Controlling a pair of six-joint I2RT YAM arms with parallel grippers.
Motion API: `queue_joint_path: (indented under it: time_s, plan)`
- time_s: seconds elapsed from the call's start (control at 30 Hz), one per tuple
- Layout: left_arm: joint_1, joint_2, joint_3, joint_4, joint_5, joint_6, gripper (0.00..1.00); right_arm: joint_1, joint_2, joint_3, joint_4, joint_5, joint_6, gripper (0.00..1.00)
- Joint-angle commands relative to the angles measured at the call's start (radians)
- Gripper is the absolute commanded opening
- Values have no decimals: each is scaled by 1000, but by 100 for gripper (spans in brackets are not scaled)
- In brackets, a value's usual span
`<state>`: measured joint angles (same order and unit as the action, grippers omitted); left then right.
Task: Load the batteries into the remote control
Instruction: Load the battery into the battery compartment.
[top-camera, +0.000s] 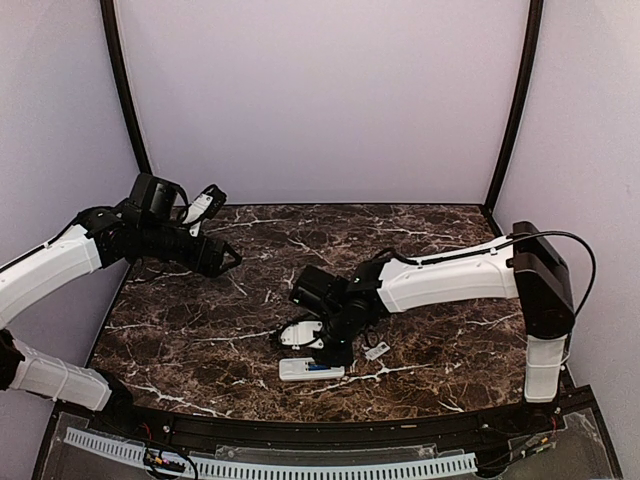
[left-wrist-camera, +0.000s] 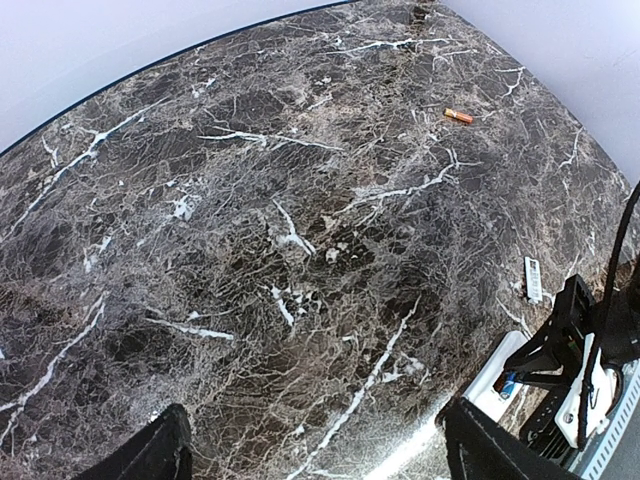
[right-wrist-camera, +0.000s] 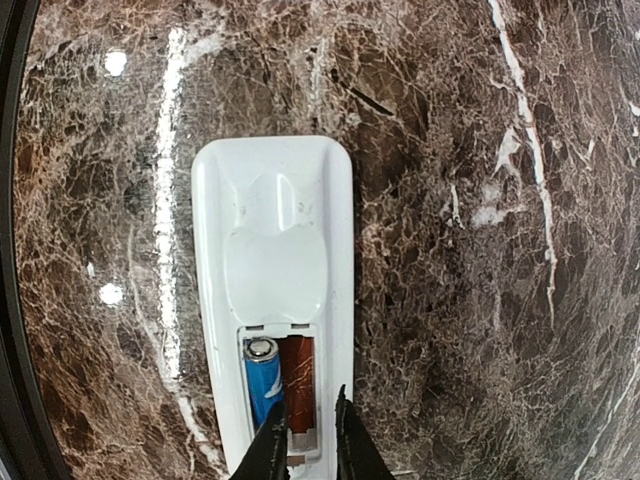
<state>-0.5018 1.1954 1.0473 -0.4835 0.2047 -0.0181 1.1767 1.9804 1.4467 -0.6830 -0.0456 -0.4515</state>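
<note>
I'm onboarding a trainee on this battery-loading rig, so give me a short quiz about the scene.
1. True or false: the left end effector stands open and empty.
2. How many cells lie in the remote control's compartment?
3. The loose battery on the table is: A blue, B orange, C green.
Key: 1 true; 2 one, a blue cell; 3 B.

The dark marble table (top-camera: 200, 330) carries a white remote control (top-camera: 310, 370), lying with its back up. Just beside the remote lies a small white cover piece (top-camera: 377, 350), and one orange battery (left-wrist-camera: 458, 116) lies well apart from it.
</note>
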Motion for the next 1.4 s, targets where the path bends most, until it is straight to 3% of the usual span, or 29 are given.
queue_joint_path:
  time_s: [0.0,0.23,0.5,1.37]
  plan:
    - [8,-19,-12,-4,12,12,87,14,22,-4,-5,17,1,19]
    - [8,-20,-16,-4,14,12,87,9,2,14,-29,-12,-2,34]
    - [9,-24,-18,-4,13,12,87,-23,22,36,-61,-86,-19,43]
    - [11,-21,-29,3,10,12,87,-65,86,75,60,-248,64,45]
